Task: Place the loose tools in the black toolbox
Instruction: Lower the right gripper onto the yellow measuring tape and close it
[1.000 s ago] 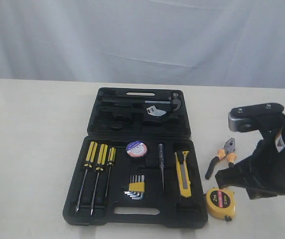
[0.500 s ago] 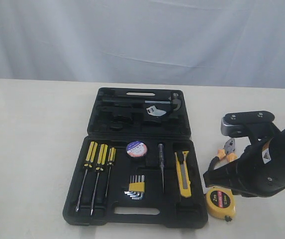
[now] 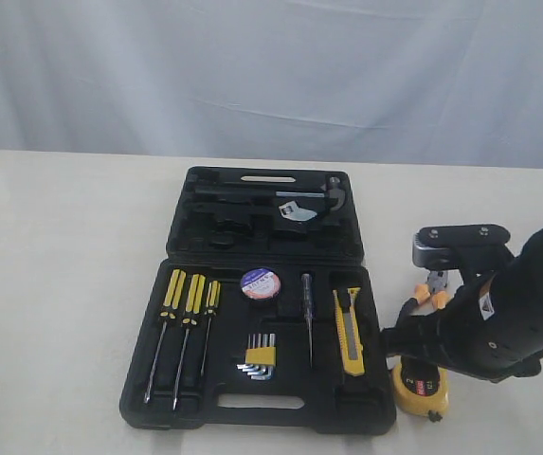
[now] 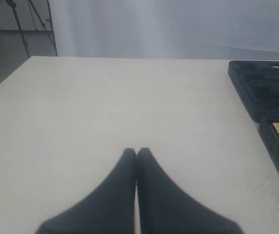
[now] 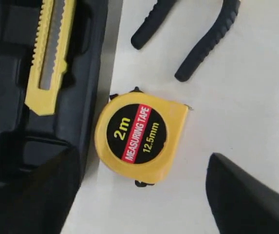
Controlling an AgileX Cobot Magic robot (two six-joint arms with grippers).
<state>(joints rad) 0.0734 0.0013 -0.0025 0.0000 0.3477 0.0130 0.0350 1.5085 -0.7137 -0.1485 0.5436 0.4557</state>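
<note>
The black toolbox lies open at mid-table. In it sit the white-and-purple tape roll and the yellow utility knife. The round yellow tape measure lies on the table by the box's right edge, next to the knife. My right gripper hovers over it, open, one finger on each side and neither touching it. In the exterior view the right arm hides part of the tape measure and of the pliers; their black handles lie just beyond. My left gripper is shut and empty over bare table.
Three yellow-handled screwdrivers, a hex key set and a thin tester screwdriver fill the box's near half. A hammer lies in the far half. The toolbox edge shows in the left wrist view. A white curtain hangs behind the table.
The right arm has come down and to the left, over the tape measure, and now covers more of it and of the pliers. Nothing else has moved.
</note>
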